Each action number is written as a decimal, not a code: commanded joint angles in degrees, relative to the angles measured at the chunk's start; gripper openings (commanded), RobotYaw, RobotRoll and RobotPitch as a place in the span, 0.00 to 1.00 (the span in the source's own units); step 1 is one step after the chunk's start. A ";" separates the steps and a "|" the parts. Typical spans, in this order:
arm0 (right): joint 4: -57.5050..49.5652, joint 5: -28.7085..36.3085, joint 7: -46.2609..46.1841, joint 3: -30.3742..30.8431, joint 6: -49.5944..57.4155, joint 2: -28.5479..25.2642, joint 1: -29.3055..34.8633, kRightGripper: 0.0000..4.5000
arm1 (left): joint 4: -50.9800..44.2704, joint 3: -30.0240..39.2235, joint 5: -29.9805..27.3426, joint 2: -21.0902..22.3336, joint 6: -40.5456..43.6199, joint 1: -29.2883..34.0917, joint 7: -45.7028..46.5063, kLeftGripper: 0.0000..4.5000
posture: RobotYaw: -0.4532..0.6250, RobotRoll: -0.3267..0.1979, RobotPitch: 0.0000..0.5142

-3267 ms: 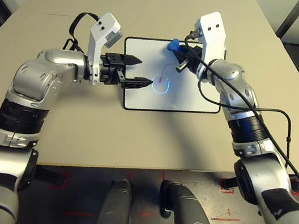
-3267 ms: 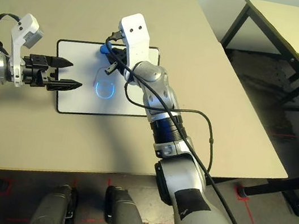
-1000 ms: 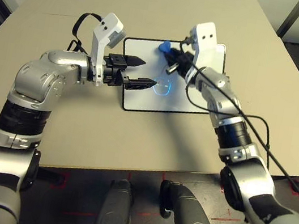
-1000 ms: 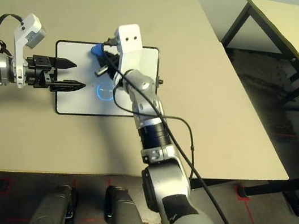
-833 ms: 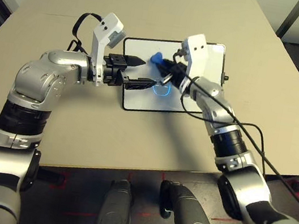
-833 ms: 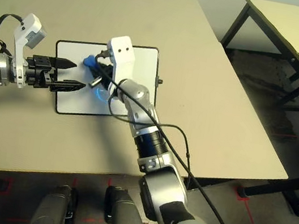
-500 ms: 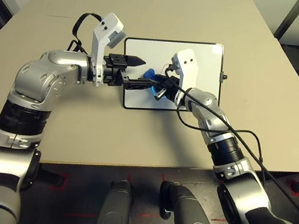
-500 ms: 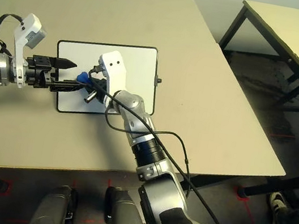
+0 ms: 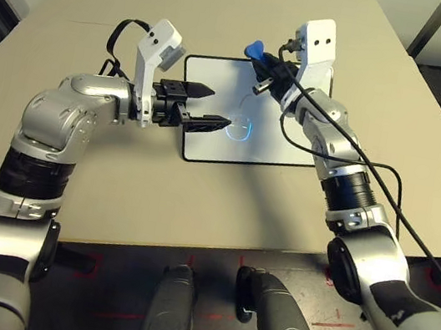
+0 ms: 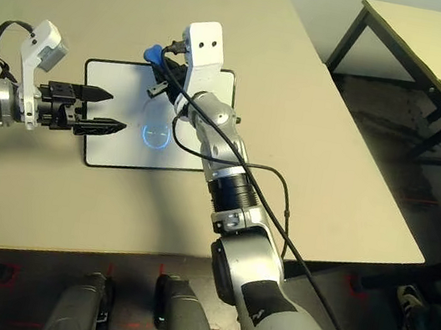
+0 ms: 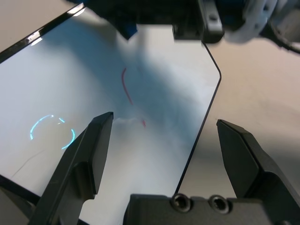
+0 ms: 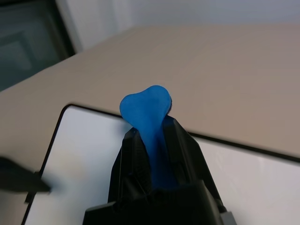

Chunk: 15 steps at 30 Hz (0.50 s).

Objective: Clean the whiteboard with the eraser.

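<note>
The eraser (image 12: pixel 146 112) is gripped in the right claw (image 9: pixel 259 63) above the whiteboard's (image 9: pixel 270 144) far edge. The left claw (image 9: pixel 210 105) is held open over the near-left part; a red stroke (image 11: pixel 126 86) is seen from its wrist.

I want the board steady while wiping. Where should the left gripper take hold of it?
The whiteboard's near-left edge, approached from the robot's left. It lies flat, its thin frame faces the open left gripper, and the right gripper works the far edge with the eraser.
</note>
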 commanded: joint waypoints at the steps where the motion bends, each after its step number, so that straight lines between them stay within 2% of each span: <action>1: -1.39 -0.06 1.80 2.73 1.67 0.76 3.77 0.13 | -0.19 0.25 -0.13 0.11 0.14 0.43 -0.11 1.00 | 0.38 0.62 0.27; 9: -2.76 -1.37 6.05 8.26 4.71 0.50 10.14 0.13 | -0.47 0.28 -0.08 -0.14 0.19 0.76 0.12 1.00 | 0.38 0.62 0.27; 15: -2.84 -2.08 6.82 9.77 5.96 -0.78 11.86 0.13 | -0.58 0.36 -0.04 -0.19 0.14 0.95 0.22 1.00 | 0.38 0.62 0.27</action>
